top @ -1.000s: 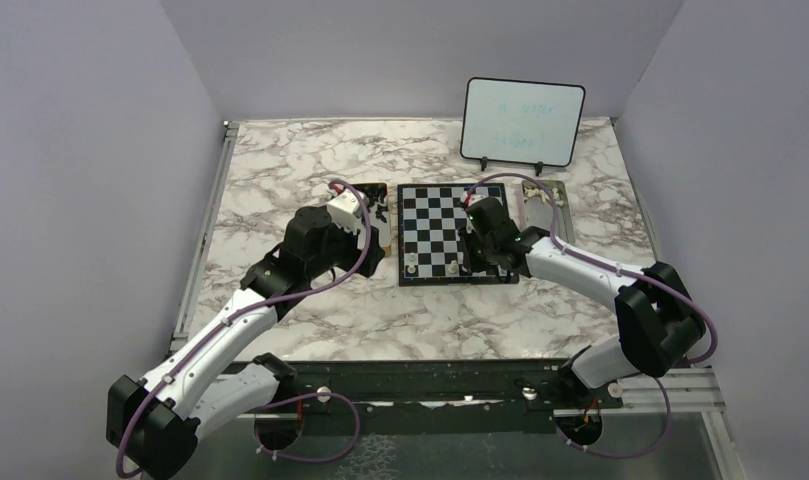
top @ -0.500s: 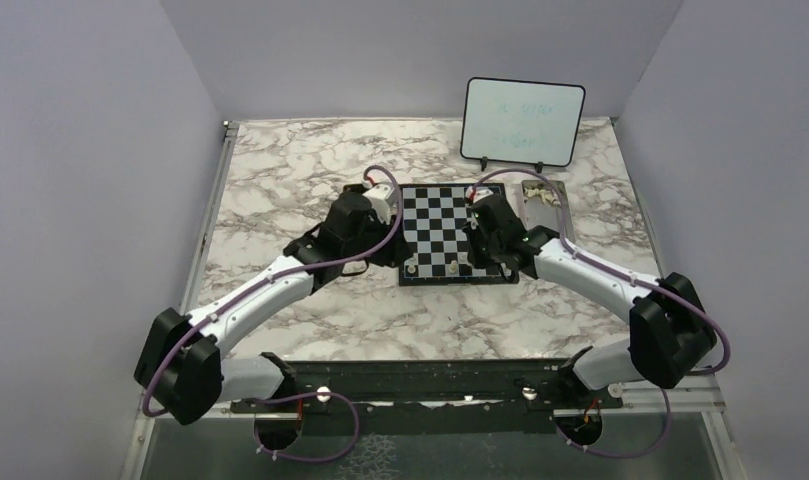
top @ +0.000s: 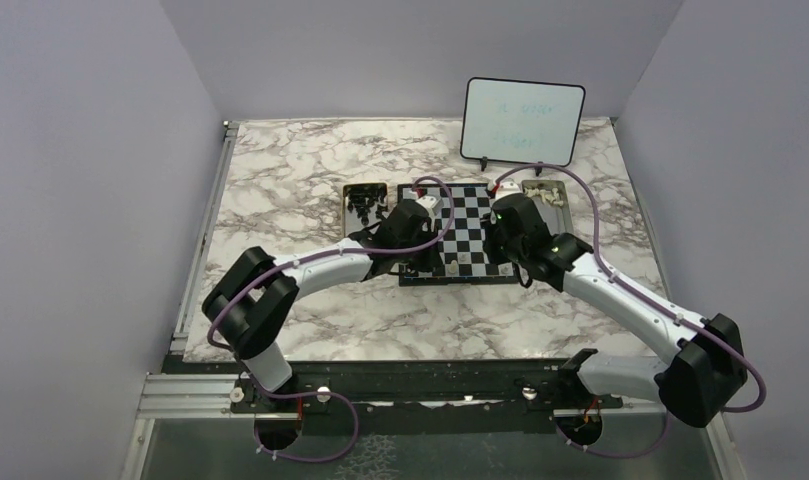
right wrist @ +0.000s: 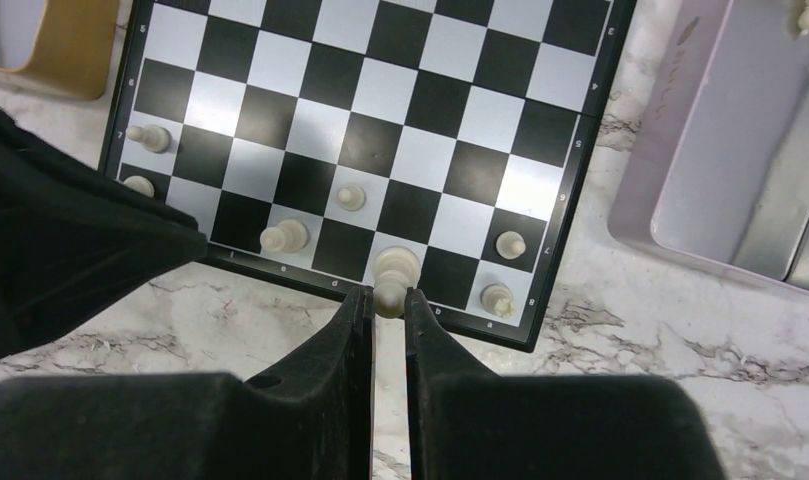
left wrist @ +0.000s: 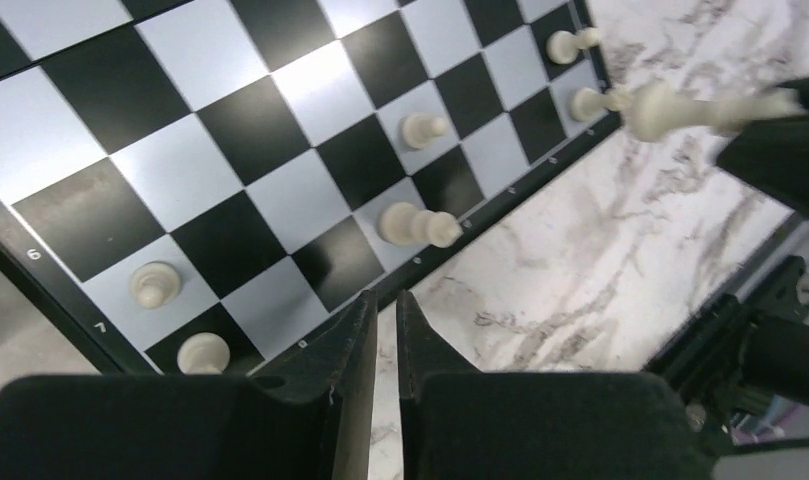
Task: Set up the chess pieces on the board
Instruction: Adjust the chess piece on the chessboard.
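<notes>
Right pincer (right wrist: 386, 294) was clamped on a tall cream chess piece (right wrist: 393, 266), pinching it near the top so that the base hung free above the near edge of the board (right wrist: 380, 92), seemingly over a square of the nearest row about midway along that edge. Six more white pieces (right wrist: 283, 237) stood on the two rows nearest that edge: two by the near left corner, two towards the middle and two at the near right corner. Held so high on its body, the piece could have swung or tilted as it came down. Let go while tilted or short of the square, it would probably have toppled, struck the neighbour just beside it, or rolled over the border onto the marble bench (right wrist: 630, 350). Left pincer (left wrist: 384, 300) hung over the same near edge, between the left corner pair and the middle pieces. Its fingers were all but together with nothing visible between them. With both arms crowded over one side of the board, a careless sideways move by either could have knocked an arm or swept the standing pieces over. A grey tray (right wrist: 700, 180) lay just beside the board's right edge, close enough to be clipped by the right arm as it drew back.
</notes>
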You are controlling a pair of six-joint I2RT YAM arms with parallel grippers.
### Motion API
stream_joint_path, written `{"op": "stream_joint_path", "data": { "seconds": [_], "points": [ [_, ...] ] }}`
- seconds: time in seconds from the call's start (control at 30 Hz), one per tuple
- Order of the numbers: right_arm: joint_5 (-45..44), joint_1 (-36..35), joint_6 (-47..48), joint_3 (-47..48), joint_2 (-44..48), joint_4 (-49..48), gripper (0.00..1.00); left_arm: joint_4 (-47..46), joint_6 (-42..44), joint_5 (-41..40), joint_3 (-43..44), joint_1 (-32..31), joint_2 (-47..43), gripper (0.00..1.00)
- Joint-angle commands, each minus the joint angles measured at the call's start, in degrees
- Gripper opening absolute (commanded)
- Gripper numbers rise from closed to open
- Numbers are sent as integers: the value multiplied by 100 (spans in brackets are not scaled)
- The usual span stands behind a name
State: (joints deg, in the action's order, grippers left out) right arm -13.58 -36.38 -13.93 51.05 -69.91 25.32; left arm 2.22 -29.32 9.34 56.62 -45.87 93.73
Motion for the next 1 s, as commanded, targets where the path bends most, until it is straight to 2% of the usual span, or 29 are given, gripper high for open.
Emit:
{"op": "stream_joint_path", "data": {
  "seconds": [0.0,0.2,0.47,0.97],
  "points": [
    [-319,-27,-24,-62,308,181,7,-299,-279,-408,197,10,270,12],
    [-304,-23,34,-115,483,199,8,-712,-187,-190,318,-6,709,10],
    [-419,-27,57,-205,687,231,9,-712,-153,-54,623,-35,1197,8],
    [-536,-27,59,-193,689,250,9,-231,-135,-321,692,-124,1168,8]
  ]
}}
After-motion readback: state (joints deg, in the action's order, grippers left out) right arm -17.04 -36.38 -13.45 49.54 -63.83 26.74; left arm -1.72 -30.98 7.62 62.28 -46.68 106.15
